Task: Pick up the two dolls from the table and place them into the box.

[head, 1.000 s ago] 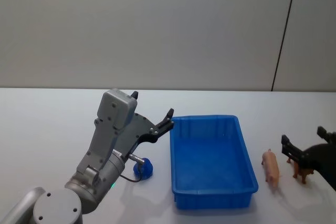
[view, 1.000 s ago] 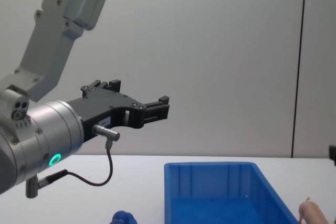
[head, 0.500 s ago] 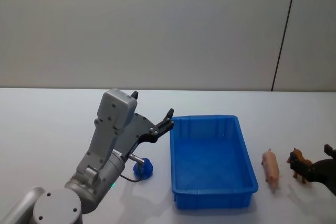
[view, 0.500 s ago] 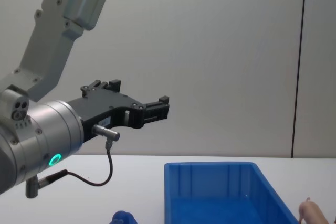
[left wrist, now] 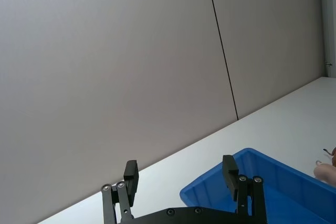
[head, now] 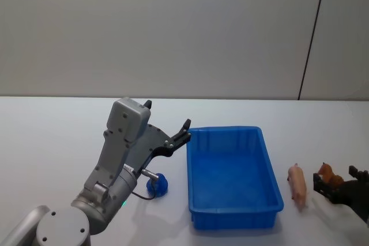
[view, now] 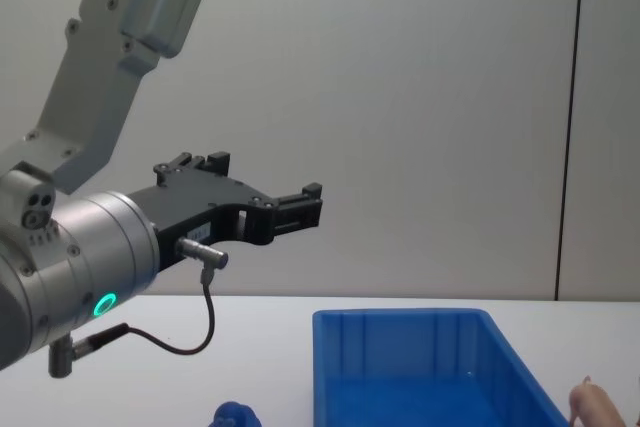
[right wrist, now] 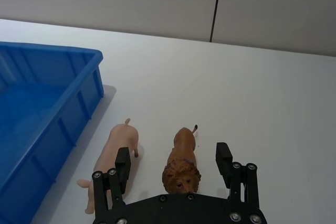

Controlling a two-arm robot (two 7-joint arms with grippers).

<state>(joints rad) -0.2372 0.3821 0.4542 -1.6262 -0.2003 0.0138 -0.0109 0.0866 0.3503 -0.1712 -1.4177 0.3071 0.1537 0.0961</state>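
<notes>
The pale-pink pig doll (head: 297, 182) lies on the white table (head: 52, 142) just right of the blue box (head: 225, 130). The dark-blue doll (head: 157, 185) sits left of the box, below my left arm. My left gripper (head: 168, 114) hangs open in the air above the box's left rim, holding nothing. My right gripper (head: 335, 176) is low at the table's right, open, with a brown lion figure (right wrist: 181, 161) standing between its fingers. In the right wrist view the pig (right wrist: 113, 161) lies just beside one finger (right wrist: 123, 157).
The box (right wrist: 52, 56) holds nothing that I can see. A grey wall with a dark vertical seam (head: 311, 38) stands behind the table. Bare tabletop stretches to the far left and behind the box.
My right gripper has drawn back and down toward the table's near right edge, uncovering the lion, which now stands between its fingers. The left arm, pig and blue doll have not moved.
</notes>
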